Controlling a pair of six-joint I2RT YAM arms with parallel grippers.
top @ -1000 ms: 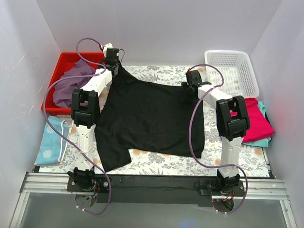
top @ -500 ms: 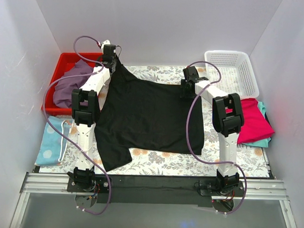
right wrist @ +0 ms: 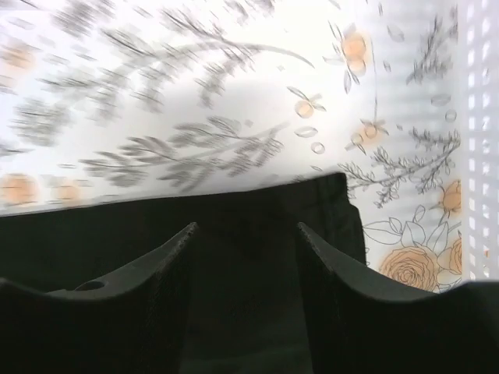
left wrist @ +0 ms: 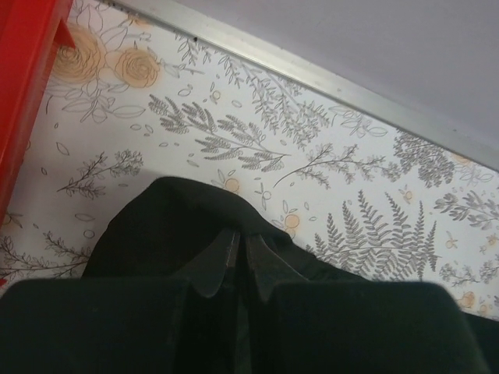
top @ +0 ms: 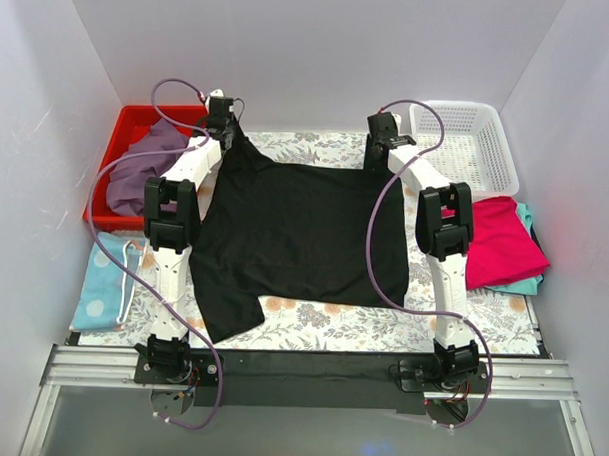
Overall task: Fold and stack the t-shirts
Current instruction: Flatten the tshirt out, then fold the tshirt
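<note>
A large black t-shirt (top: 299, 233) lies spread on the floral table cover. My left gripper (top: 228, 132) is shut on its far left corner, with black cloth bunched around the fingertips in the left wrist view (left wrist: 238, 234). My right gripper (top: 380, 141) is open above the shirt's far right corner; the right wrist view shows that corner (right wrist: 327, 206) flat on the cover ahead and to the right of the spread jaws. A dusty purple shirt (top: 136, 172) lies in the red bin. A magenta-pink shirt (top: 509, 250) lies on a teal one (top: 531, 284) at the right.
A red bin (top: 128, 117) stands at the back left and a white basket (top: 468, 144) at the back right. A light blue dotted cloth (top: 108, 281) lies at the left. White walls enclose the table.
My right arm has swung toward the back, and its gripper now sits above the shirt's far right corner, which lies flatter. My left gripper has held its place on the far left corner.
</note>
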